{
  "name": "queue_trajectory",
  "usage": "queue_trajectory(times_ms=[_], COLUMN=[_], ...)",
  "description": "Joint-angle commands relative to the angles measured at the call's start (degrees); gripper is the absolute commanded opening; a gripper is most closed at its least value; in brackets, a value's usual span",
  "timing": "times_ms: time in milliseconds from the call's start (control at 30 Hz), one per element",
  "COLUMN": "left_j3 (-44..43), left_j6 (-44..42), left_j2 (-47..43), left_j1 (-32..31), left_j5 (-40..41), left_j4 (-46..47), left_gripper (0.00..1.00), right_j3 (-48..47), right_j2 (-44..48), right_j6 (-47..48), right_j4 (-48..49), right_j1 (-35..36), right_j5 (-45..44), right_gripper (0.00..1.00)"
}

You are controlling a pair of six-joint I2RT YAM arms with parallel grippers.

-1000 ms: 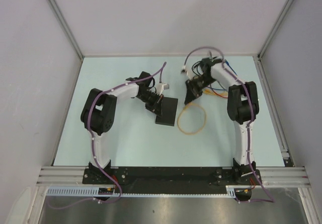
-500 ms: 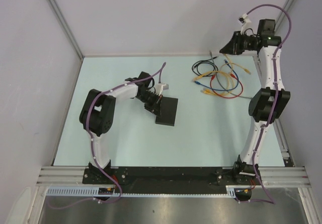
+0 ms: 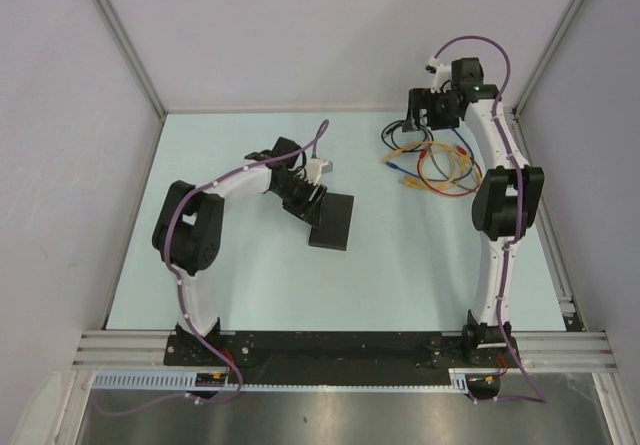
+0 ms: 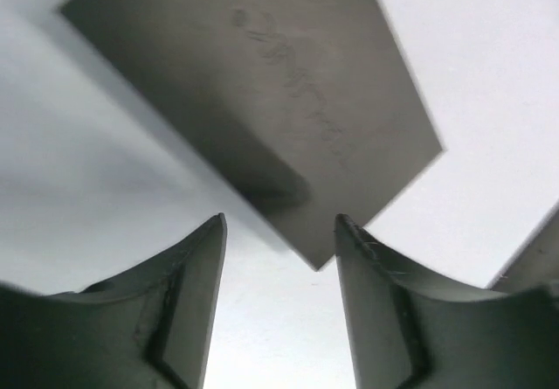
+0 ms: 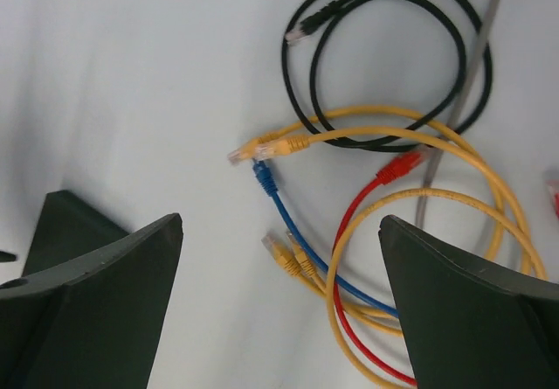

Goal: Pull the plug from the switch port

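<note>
Left gripper (image 4: 279, 223) parted by the switch (image 4: 262, 83) — right gripper (image 5: 279, 221) wide above cables (image 5: 397, 169)

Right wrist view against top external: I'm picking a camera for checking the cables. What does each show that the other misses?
Only the right wrist view shows single plugs up close, such as the blue plug and the red plug, with the right gripper open and empty above them. Only the top external view shows most of the switch and of the left gripper near it. Both show the loose cable pile on the table.
</note>
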State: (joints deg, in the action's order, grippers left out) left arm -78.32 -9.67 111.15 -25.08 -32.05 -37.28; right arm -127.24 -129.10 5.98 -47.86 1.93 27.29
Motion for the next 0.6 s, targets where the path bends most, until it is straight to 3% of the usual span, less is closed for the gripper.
queue_trajectory(times_ms=[0,33,67,300,433,567], left_j3=[-0.86,-1.13,-1.39,-2.01,-3.24,-6.91], left_j6=[-1.49,-1.75,-2.02,-0.97,1.31,3.86], left_j2=[-3.22,-3.31,-3.57,-5.86,-8.4,-11.04], left_j1=[-0.23,-0.23,-0.23,-0.14,0.82,5.64], left_j5=[10.33,11.21,12.09,18.42,18.78,15.8], left_j4=[0.89,0.54,0.36,-0.16,-1.13,-3.06], left_gripper=[0.7,0.72,0.99,1.0,0.99,1.0], right_j3=[3.39,4.1,4.98,16.48,24.13,25.11], right_j2=[7.63,8.59,10.25,19.58,25.29,28.72], right_j6=[-2.63,-2.81,-2.9,-9.3,-11.42,-11.96], right_j4=[4.87,4.88,4.96,6.46,6.55,6.28], right_j1=[5.35,6.06,7.11,11.24,12.57,12.66], right_j5=[-17.43,-18.23,-18.15,-26.21,-30.01,-30.63], right_gripper=[1.0,1.0,1.0,1.0,1.0,1.0])
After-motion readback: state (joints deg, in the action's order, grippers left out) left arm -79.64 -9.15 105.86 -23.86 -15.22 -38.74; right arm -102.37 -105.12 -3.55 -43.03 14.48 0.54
